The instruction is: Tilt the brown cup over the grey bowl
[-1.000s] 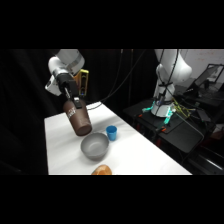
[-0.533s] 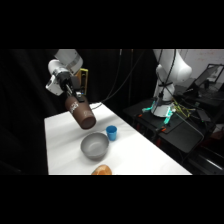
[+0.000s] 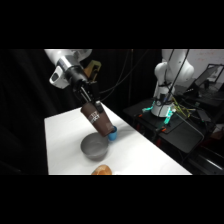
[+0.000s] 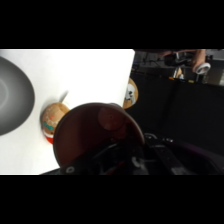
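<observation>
A: Gripper [image 3: 87,98] is clamping the brown cup [image 3: 100,118] near its upper end, jaws closed on it. Cup is hanging tilted in the air, its lower end leaning down toward the grey bowl [image 3: 94,146] and sitting just above the bowl's far rim.

B: Wrist view is agreeing. Cup [image 4: 97,136] is filling the frame under the black linkage, bowl [image 4: 14,95] off to the left edge.

A: Handling, as a judgement: cup is looking rigid and light, smooth-walled, so possibly slippery. Tapered sides are favouring a grip high up, where it is being held.

B: Blue cup [image 3: 114,134] is peeking out just behind the brown one. Orange-brown object [image 3: 102,170] is lying on the table [image 3: 60,127] near the bowl.

A: Against the earlier frames: cup is leaning much further now, and has moved sideways toward the blue cup at about the same height. Bowl is lying where it was.
</observation>
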